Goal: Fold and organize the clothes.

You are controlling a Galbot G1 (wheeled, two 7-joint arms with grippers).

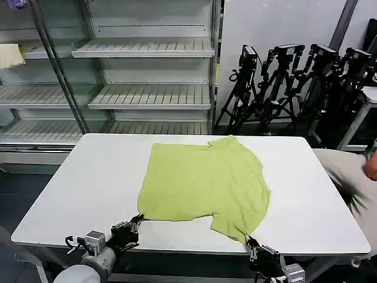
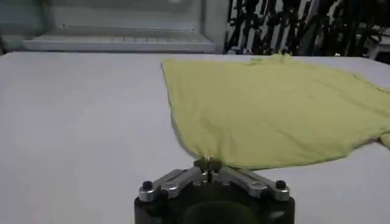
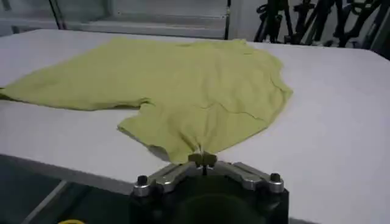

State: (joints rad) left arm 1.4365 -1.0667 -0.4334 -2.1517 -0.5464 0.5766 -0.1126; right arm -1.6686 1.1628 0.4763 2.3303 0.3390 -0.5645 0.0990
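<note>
A: Where's the T-shirt?

B: Lime yellow-green, spread mostly flat on the white surface, roughly centre and a bit toward the right. Far side is partly folded over near the collar. One sleeve hangs toward the near edge.

A: Left claw?

B: At the near edge of the surface, on the shirt's near left corner. In the left wrist view its fingertips are pressed together with the corner of the cloth pinched between them, fabric gathered into a small pucker at the tips.

A: Right claw?

B: Also at the near edge, on the sleeve end. Right wrist view shows the tips together, pinching the sleeve hem; the cloth bunches there and a bit of paler inner side shows beside the grip.

A: Anything else around?

B: Empty metal shelving behind the surface, a row of black tripods against the wall to the right.
</note>
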